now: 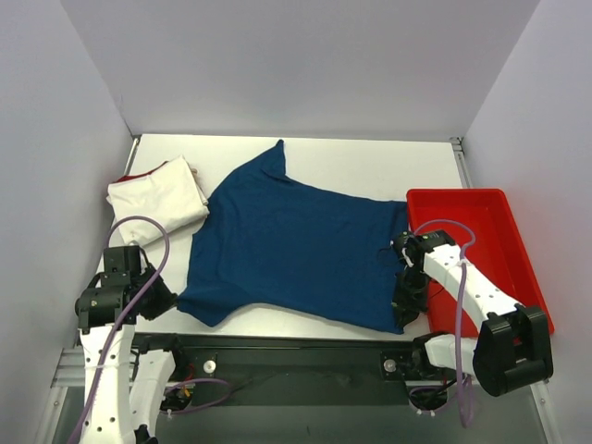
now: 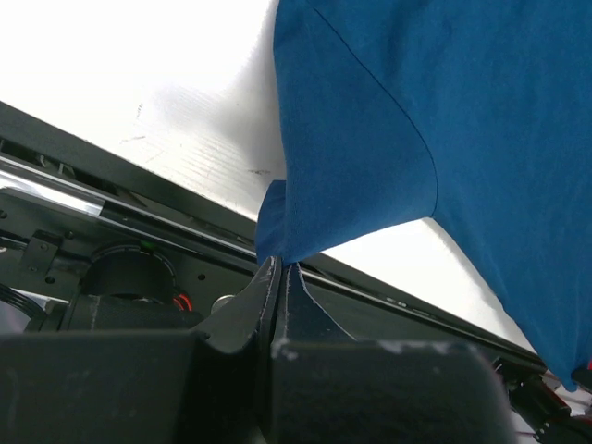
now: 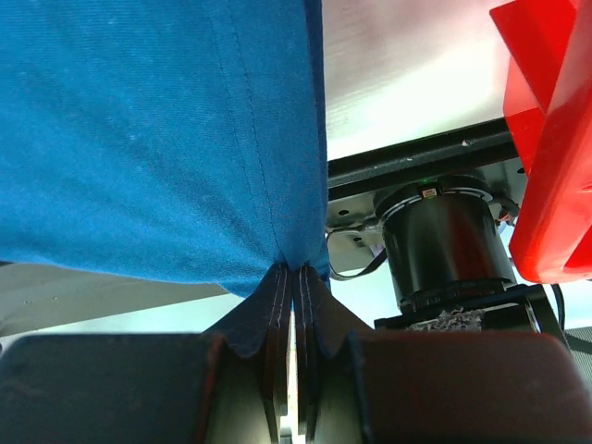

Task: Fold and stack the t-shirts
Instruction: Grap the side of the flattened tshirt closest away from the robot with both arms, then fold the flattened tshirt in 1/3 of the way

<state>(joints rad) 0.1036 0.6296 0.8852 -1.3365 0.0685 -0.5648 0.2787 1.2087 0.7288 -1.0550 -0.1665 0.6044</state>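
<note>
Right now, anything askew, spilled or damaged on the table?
Nothing spilled or damaged. The blue shirt lies skewed, not square to the table edge, with the left gripper and right gripper shut on its near corners. The white shirt sits folded, also tilted, far left.

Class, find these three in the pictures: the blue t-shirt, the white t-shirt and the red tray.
blue t-shirt (image 1: 296, 245): top external view, middle of its body.
white t-shirt (image 1: 157, 199): top external view, middle of its cream cloth.
red tray (image 1: 458, 193): top external view, its far rim.

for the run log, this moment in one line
left end effector: shut on blue t-shirt sleeve; right end effector: shut on its hem; white t-shirt: folded
</note>
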